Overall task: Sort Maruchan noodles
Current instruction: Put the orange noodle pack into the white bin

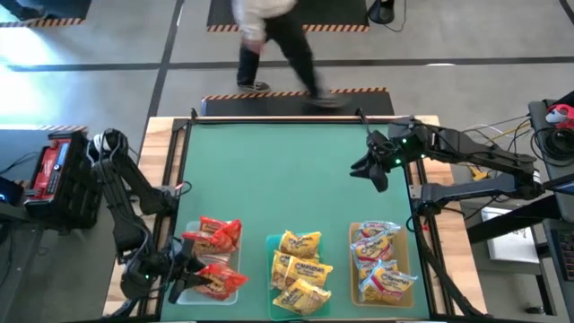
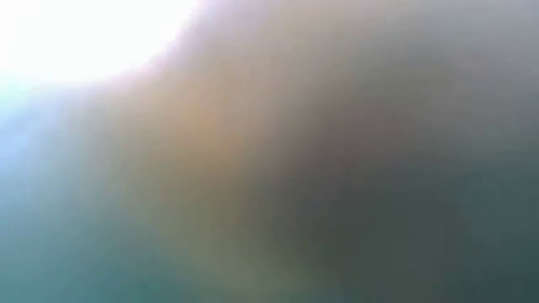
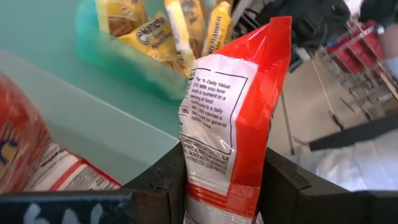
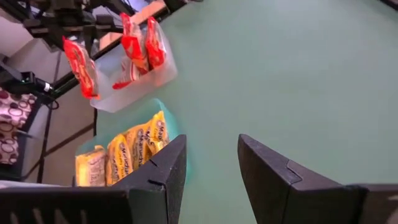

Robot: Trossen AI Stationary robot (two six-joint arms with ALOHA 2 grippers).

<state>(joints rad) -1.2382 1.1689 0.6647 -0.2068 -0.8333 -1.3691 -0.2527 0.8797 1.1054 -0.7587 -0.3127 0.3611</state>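
Observation:
Three trays stand along the table's near edge. The clear tray holds red Maruchan packets, the teal tray holds yellow ones, and the amber tray holds yellow-orange ones with white-red labels. My left gripper is at the clear tray's near left, shut on a red packet. My right gripper hangs open over bare mat near the table's far right. The low view shows only blur. My left gripper pinches the red packet between its two fingers, on the packet's flat faces near one end. The fingers come from the table's left. The packet's other end sticks out past the fingertips, and in the right wrist view the packet is lifted clear beside the clear tray.
The green mat is bare between the trays and the far edge. A person walks on the floor beyond the far edge. A red and black case sits left of the table, and cables and gear lie to the right.

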